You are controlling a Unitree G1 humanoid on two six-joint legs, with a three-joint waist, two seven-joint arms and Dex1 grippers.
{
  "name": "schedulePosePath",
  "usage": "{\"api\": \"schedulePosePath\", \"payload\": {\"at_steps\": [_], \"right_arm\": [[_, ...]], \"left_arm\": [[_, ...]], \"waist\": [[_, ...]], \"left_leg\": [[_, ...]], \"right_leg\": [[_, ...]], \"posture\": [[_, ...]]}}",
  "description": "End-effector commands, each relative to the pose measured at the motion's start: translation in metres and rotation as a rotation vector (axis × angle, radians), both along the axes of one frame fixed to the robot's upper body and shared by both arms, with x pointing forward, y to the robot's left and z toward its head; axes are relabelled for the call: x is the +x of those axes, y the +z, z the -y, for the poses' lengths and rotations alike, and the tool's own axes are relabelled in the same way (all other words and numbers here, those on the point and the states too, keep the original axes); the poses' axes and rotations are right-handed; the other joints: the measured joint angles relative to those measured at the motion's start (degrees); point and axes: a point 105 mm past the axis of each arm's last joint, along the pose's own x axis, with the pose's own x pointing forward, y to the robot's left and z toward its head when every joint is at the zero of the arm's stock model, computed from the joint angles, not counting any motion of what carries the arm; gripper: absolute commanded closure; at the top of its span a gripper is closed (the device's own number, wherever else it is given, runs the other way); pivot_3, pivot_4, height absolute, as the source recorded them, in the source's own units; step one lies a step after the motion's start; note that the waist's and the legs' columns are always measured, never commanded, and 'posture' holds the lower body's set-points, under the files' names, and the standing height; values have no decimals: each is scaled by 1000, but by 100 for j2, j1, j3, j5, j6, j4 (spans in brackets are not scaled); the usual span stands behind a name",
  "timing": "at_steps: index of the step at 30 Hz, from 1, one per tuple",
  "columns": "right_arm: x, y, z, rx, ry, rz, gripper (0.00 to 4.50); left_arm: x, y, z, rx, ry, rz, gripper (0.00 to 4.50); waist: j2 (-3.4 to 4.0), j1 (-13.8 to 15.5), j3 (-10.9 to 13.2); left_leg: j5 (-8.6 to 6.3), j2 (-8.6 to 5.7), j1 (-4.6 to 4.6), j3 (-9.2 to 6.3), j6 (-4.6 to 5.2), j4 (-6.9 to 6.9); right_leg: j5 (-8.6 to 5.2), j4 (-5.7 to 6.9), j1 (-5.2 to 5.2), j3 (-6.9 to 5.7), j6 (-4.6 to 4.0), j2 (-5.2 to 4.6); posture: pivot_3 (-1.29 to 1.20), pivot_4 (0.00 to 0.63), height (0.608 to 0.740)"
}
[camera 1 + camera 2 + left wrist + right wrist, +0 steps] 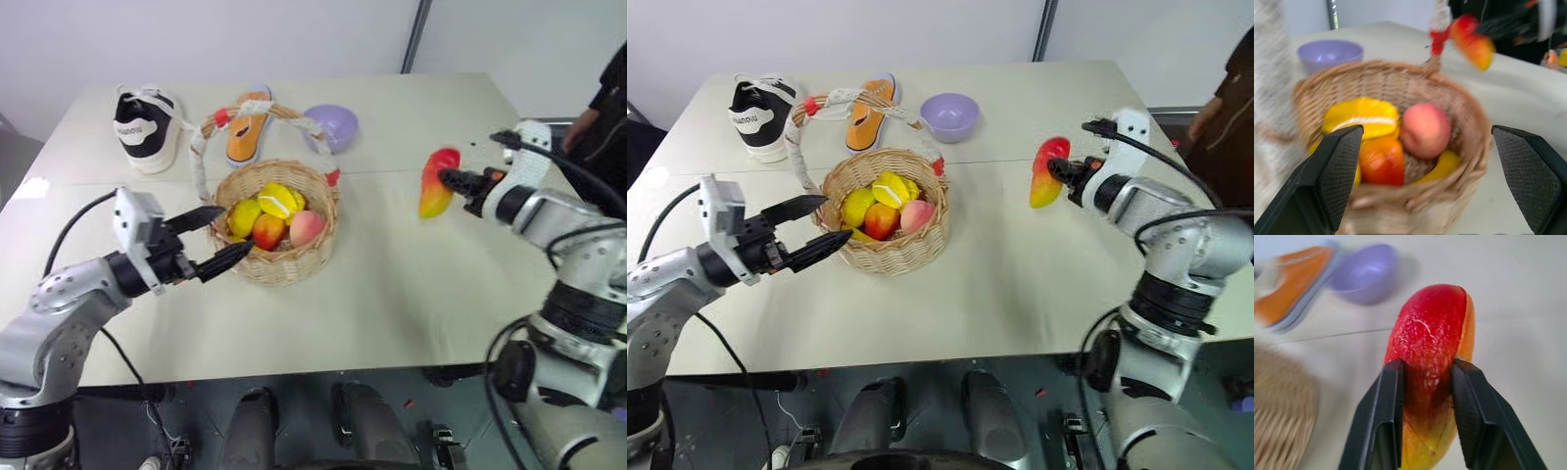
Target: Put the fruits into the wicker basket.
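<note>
Gripping the mango (1432,367) between its two black fingers, the right tool (453,180) is holding the fruit clear above the bench (411,284), red end up and yellow end down, well to the right of the basket (277,262). In the right wrist view the fingers (1388,421) are pressing on both flanks of the mango, so the tool is clenched on it. The peach (307,228) is lying inside the basket at its right side, touching a red-and-yellow fruit (268,232) and sitting among yellow fruits (279,201) (what kinds, I cannot tell). The left tool (217,238) is hovering at the basket's left rim with its fingers spread wide and nothing between them. Behind the basket, an orange shoe (246,132) is lying under the arch of the white-wrapped handle (202,147), a lilac bowl (950,116) is sitting to its right, and a black-and-white shoe (145,127) is standing to its left.
</note>
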Motion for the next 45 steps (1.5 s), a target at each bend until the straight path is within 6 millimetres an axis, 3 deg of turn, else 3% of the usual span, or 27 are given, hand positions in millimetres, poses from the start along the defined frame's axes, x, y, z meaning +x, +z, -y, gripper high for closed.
{"api": "schedulePosePath", "payload": {"at_steps": [1,4,5,9,16,18,19,21,24,31,37,42,45], "right_arm": [[-52,29,-65,-119,461,189,3225],[-88,27,-104,-174,738,236,3225],[-88,24,-120,-192,765,243,3225],[-71,20,-156,-208,741,244,3225],[-31,19,-191,-195,598,260,3225],[-27,17,-193,-208,589,268,3225],[-25,17,-194,-207,591,273,2936],[-24,18,-195,-207,592,291,2239],[-32,25,-194,-196,624,362,736],[-66,18,-154,-89,740,352,736],[-74,16,-157,-57,744,374,736],[-55,6,-133,-74,580,357,736],[-28,-1,-122,-77,433,349,736]], "left_arm": [[-1,9,-15,7,39,52,0],[-3,6,-22,22,54,50,0],[-5,6,-25,24,55,51,0],[-11,11,-26,5,48,62,0],[-19,10,-21,-1,39,52,0],[-20,10,-20,-1,43,53,0],[-21,10,-19,-4,45,55,0],[-22,10,-17,-7,47,56,0],[-23,10,-15,-12,47,57,0],[-21,10,-12,-25,40,52,0],[-14,10,-6,-32,5,51,0],[-16,11,-8,-40,-5,47,0],[-17,10,-7,-50,-12,44,0]], "waist": [[0,5,1],[0,17,0],[-1,12,0],[-3,10,0],[-8,35,-3],[-8,47,-3],[-8,42,-3],[-8,34,-3],[-8,31,-2],[-10,64,-3],[-10,16,-2],[-10,34,-2],[-11,26,-3]], "left_leg": [[0,2,-1,-2,0,0],[0,4,0,-4,0,-1],[0,5,0,-3,0,0],[0,2,-4,3,-1,10],[0,-1,-16,13,-2,10],[0,-2,-23,13,-2,7],[0,-2,-23,13,-2,4],[0,-2,-23,13,-2,3],[0,-1,-23,13,-2,3],[0,-2,-22,9,-2,4],[0,4,-7,12,-2,4],[0,2,-10,8,-2,3],[0,-3,-13,22,-2,8]], "right_leg": [[-3,1,-2,-1,4,2],[-4,3,-3,-3,5,4],[-5,3,-3,-3,5,4],[1,0,-7,1,-11,-6],[14,-13,-11,3,-32,-20],[11,-12,-17,3,-27,-20],[10,-12,-18,3,-26,-20],[10,-11,-19,3,-25,-18],[11,-9,-21,3,-24,-14],[8,-10,-15,1,-19,-15],[7,-3,-16,8,-19,0],[8,-3,-15,6,-22,-3],[10,-9,-15,17,-24,-10]], "posture": [[0,150,736],[0,150,736],[0,150,736],[0,150,736],[0,150,736],[0,150,736],[0,150,736],[0,150,736],[0,150,736],[0,150,736],[0,150,736],[0,150,736],[0,150,736]]}}
